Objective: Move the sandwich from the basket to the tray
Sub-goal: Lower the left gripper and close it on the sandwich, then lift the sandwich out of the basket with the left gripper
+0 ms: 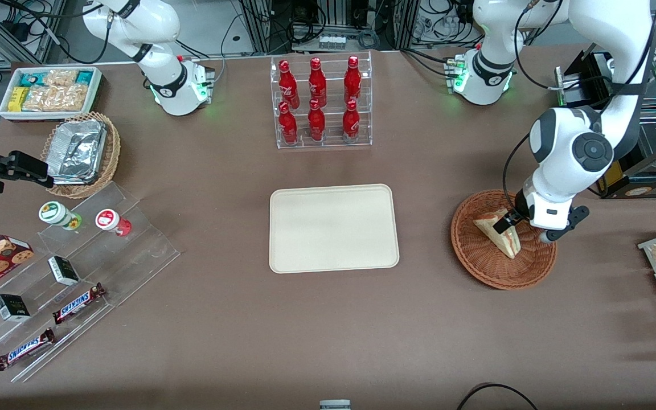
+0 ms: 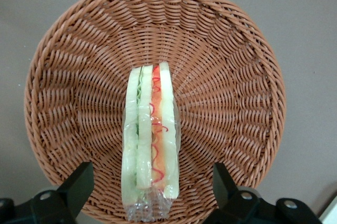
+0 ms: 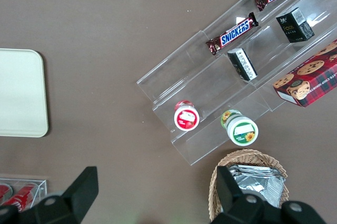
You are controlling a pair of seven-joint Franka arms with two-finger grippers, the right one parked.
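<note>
Now I see my left gripper (image 1: 515,225) hanging just above the round reddish-brown wicker basket (image 1: 470,250), with nothing between its fingers. In the wrist view the two black fingers (image 2: 79,184) stand wide apart, one on each side of the small triangular sandwich of pale bread with red and green filling (image 2: 150,145), and I cannot tell if they touch it. The sandwich (image 1: 501,234) stands on its edge inside this basket (image 2: 226,66), directly under the gripper, wrapped in clear film, and it is the only thing in there.

The flat cream-beige rectangular tray with rounded corners (image 1: 333,228) lies well apart from the gripper, toward the middle of the table, and nothing is on it.

Farther from the gripper and farther from the front camera than the tray stands a clear acrylic rack (image 1: 323,102) with six red bottles (image 1: 316,85) in two rows.

Toward the parked arm's end of the table, far from the gripper, a lighter wicker basket (image 1: 109,159) holds silver foil containers (image 1: 77,151), and a white bin (image 1: 49,91) holds snack packets.
</note>
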